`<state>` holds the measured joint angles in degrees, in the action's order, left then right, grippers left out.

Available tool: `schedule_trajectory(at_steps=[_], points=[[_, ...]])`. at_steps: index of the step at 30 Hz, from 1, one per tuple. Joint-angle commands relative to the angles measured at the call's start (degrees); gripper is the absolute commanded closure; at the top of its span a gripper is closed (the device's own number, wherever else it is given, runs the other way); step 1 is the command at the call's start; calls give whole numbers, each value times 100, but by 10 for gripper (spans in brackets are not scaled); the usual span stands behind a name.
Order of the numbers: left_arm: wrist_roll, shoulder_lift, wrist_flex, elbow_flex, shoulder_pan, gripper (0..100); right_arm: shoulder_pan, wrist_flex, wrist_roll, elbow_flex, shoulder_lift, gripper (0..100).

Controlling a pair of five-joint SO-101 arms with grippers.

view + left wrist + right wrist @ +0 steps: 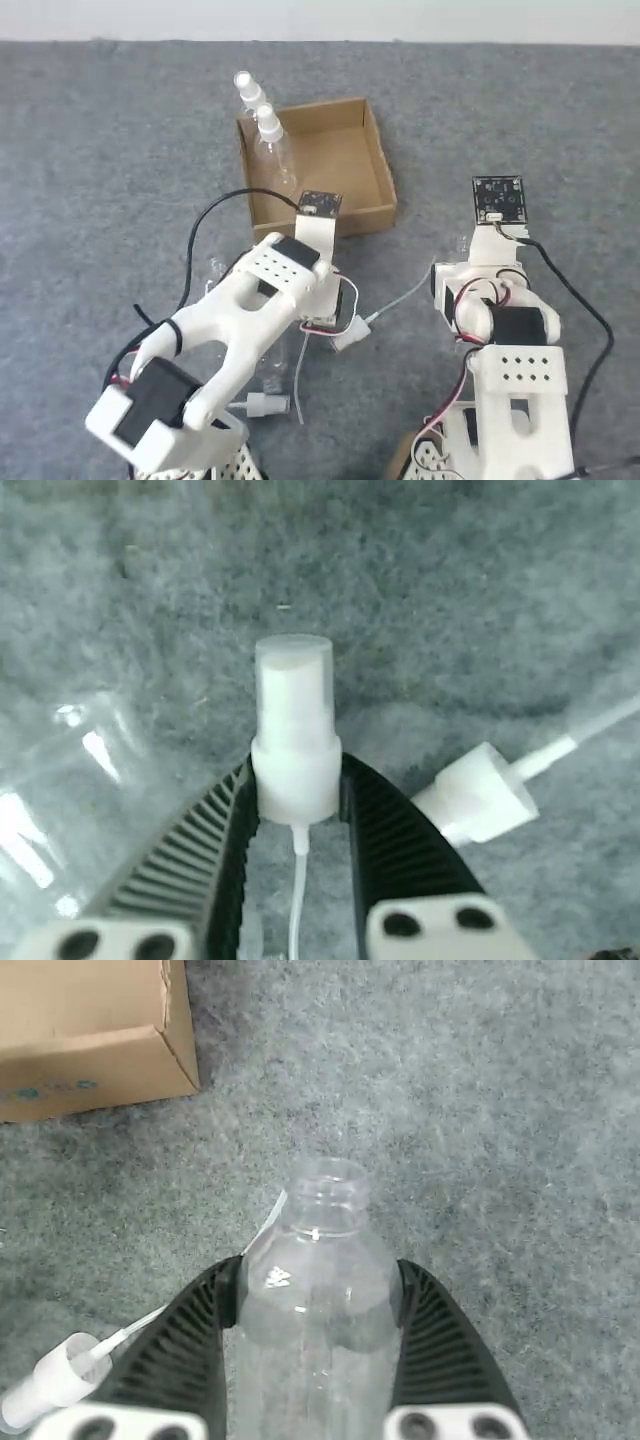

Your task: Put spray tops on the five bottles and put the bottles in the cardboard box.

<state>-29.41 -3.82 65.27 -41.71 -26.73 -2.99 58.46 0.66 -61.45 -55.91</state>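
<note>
The open bottle is clear, thin-walled and empty, so it is likely very light, a little slick, and apt to dent if squeezed hard. The body just under the shoulder looks the best place to hold it, since that leaves the threaded neck free. That is where the right gripper has it, jaws clamped on either side of the body. Its long axis runs along the fingers, with the uncapped mouth pointing out past the fingertips towards the far side. How steeply it tilts I cannot tell.

The spray top is small, stiff and light, but its thin dip tube will probably bend easily. The ribbed collar is the sound place to grip. The left gripper is closed on that collar, nozzle head pointing out beyond the fingertips and tube trailing back between the jaws.

A loose spray top lies on the grey table left of the held bottle. Farther off stands the cardboard box, with two capped bottles leaning at its left wall
</note>
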Motion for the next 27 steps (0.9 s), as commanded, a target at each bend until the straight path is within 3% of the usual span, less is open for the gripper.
schedule_trajectory(at_steps=[1,7,16,27], points=[[-26,-53,440,567,70,988,84,-110,-35,62,-215,958],[-18,-316,440,549,79,989,92,-110,-35,62,-224,958],[-9,-2409,149,-453,105,989,66,-101,-35,62,-224,958],[-9,-3868,-193,-971,897,989,57,-75,-35,62,-224,958]])
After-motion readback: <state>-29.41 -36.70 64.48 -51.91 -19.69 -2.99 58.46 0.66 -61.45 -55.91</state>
